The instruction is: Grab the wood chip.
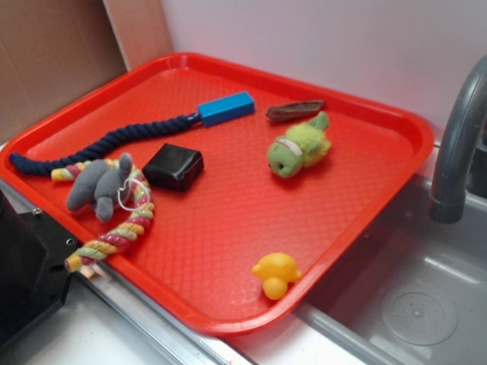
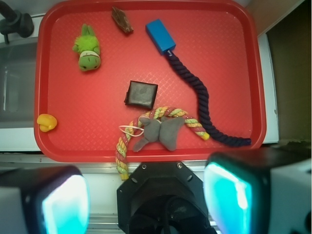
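Note:
The wood chip is a thin dark brown sliver lying flat near the far edge of the red tray, between the blue block and a green plush toy. My gripper shows only in the wrist view. It hangs high above the tray's near edge, far from the chip. Its fingers with cyan pads stand wide apart and hold nothing.
On the tray also lie a glossy black block, a navy rope, a grey plush on a coloured rope and a yellow duck. A faucet and sink stand beside the tray.

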Controlling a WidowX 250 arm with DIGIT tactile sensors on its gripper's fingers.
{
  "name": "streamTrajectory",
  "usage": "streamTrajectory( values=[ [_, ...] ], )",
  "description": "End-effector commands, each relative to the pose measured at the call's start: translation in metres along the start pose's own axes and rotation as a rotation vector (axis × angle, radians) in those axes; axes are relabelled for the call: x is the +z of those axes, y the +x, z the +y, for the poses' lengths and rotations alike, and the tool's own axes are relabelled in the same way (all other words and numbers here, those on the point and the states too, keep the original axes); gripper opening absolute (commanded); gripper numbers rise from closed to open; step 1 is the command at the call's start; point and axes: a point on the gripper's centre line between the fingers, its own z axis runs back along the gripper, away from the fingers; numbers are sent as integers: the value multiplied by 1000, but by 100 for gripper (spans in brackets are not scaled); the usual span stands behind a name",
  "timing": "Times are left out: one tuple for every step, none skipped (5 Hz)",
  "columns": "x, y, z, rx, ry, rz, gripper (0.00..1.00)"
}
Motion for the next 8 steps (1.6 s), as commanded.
streamTrajectory(
  values=[
    [0, 0, 0, 0, 0, 0, 100],
    [-50, 46, 0, -139, 109, -21, 100],
    [-86, 96, -13, -296, -23, -168, 100],
    [-86, 96, -13, -296, -23, -168, 100],
    [-86, 96, -13, -296, -23, -168, 100],
    [-86, 96, -13, -296, -23, -168, 100],
    [-140, 132, -19, -380, -14, -126, 100],
    [-159, 163, -35, -360, -24, -97, 100]
  ],
)
